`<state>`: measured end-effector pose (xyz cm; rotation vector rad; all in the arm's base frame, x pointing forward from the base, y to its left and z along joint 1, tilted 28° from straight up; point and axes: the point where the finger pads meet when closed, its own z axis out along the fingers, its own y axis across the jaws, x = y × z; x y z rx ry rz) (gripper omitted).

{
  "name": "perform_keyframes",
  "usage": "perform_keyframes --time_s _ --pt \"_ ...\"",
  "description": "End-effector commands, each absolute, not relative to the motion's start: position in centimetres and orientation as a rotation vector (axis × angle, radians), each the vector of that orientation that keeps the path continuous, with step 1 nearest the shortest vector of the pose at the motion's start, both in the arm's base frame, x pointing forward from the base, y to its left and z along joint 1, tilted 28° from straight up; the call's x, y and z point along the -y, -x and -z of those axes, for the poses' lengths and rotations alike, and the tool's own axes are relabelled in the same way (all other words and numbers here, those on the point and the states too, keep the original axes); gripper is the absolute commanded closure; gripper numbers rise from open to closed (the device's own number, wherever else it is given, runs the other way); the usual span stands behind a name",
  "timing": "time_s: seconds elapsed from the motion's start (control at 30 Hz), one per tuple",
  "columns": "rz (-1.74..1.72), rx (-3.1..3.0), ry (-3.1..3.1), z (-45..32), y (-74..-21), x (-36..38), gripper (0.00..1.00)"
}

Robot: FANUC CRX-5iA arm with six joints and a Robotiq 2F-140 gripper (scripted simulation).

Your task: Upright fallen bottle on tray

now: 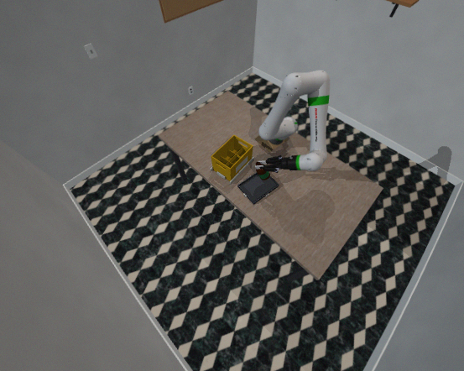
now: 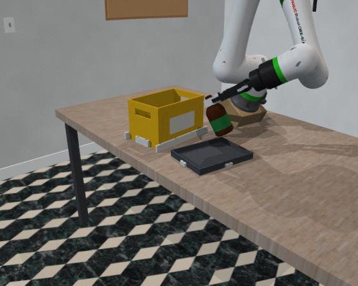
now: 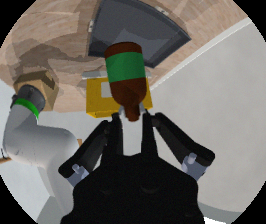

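Note:
My gripper [image 2: 213,98] [image 3: 132,108] [image 1: 259,164] is shut on the neck of the brown bottle [image 2: 219,120] [image 3: 125,72] [image 1: 262,173], which has a green label. The bottle hangs in the air, nearly upright with its base tilted a little, above the far edge of the dark tray [image 2: 232,162] [image 1: 249,193] [image 3: 162,30]. The base is clear of the tray floor. The yellow crate [image 2: 163,116] [image 1: 232,158] [image 3: 99,98] stands level on the table just left of the tray.
The arm's wooden base block [image 2: 250,113] sits behind the bottle. Grey stops [image 2: 143,140] hold the crate and tray in place on the wooden table [image 2: 296,181]. The table's near edge runs in front of the tray.

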<state>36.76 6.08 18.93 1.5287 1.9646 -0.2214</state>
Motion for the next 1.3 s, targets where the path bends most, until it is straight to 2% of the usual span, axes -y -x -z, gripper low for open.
perform_keyframes --time_s 0.0,1.27 --pt "0.221 -1.964 -1.529 -18.95 -36.77 -6.08 1.0" --pt "0.229 -1.957 -1.526 -18.92 -36.76 -6.09 1.0"
